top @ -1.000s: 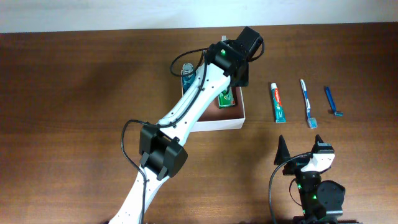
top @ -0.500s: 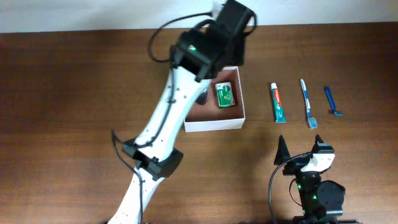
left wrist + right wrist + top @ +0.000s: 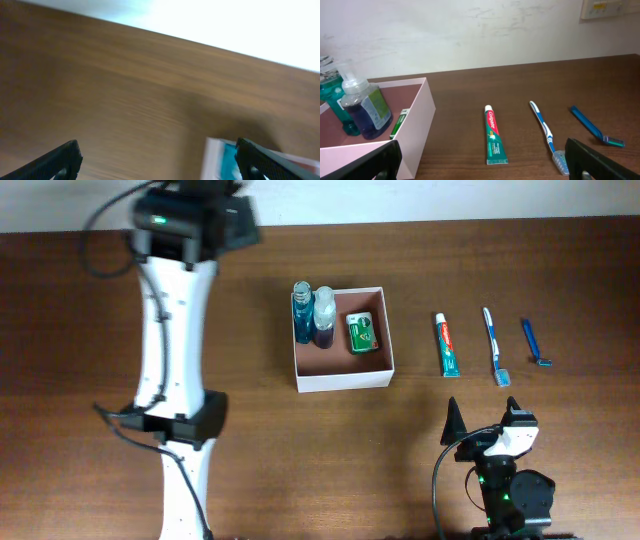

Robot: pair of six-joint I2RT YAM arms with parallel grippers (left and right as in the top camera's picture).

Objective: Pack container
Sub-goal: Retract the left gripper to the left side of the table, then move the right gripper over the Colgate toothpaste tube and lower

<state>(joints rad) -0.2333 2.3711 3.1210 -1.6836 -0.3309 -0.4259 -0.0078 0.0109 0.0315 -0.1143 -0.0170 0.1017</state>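
The container point(image 3: 343, 380) is a square shallow box with white walls and a reddish-brown inside. A teal bottle point(image 3: 301, 310), a blue bottle with a clear cap point(image 3: 324, 318) and a small green packet point(image 3: 362, 333) are in it. A toothpaste tube point(image 3: 448, 345), a toothbrush point(image 3: 495, 345) and a blue razor point(image 3: 533, 342) lie on the table to its right. My left gripper point(image 3: 160, 162) is open and empty, far back left of the box; a blurred box corner point(image 3: 214, 160) shows in its view. My right gripper point(image 3: 485, 167) is open and empty, in front of the toothpaste point(image 3: 493, 135).
The left arm point(image 3: 175, 330) stretches from the front edge to the table's back left. The right arm's base point(image 3: 505, 490) sits at the front right. The right wrist view shows the box wall point(image 3: 415, 125), the toothbrush point(image 3: 545, 132) and the razor point(image 3: 592, 127).
My left arm has lifted off the box and swung to the far back left. The box and the bottles in it are now uncovered. The right arm has not moved.
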